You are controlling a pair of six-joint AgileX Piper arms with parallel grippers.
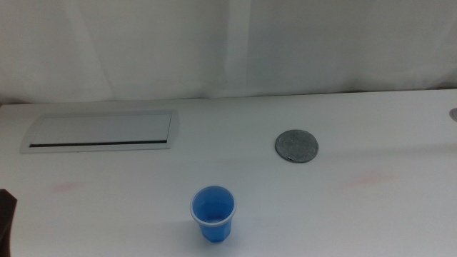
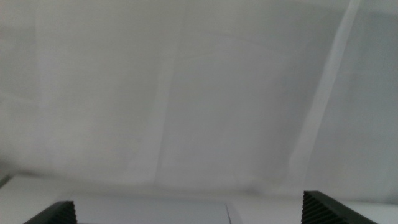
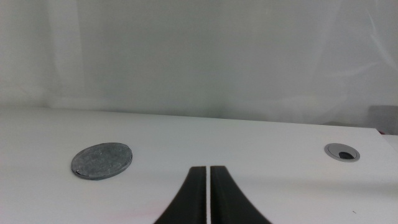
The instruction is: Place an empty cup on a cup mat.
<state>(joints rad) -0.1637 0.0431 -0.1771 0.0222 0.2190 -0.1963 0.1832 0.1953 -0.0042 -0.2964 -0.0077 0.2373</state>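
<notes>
The blue cup (image 1: 213, 213) stands upright and empty near the table's front edge, a little left of centre. The round speckled grey cup mat (image 1: 297, 145) lies flat to its right and farther back, apart from the cup; the right wrist view also shows the cup mat (image 3: 102, 161). My right gripper (image 3: 207, 171) is shut with nothing in it, well above the table and short of the mat, and it is out of the middle view. My left gripper (image 2: 193, 214) is moving, open, facing the back wall, with only its jaw tips showing.
A long silver-grey panel (image 1: 100, 132) is set into the table at the back left. A small grey grommet (image 3: 342, 151) sits in the tabletop at the far right. A dark part of the left arm (image 1: 6, 218) shows at the left edge.
</notes>
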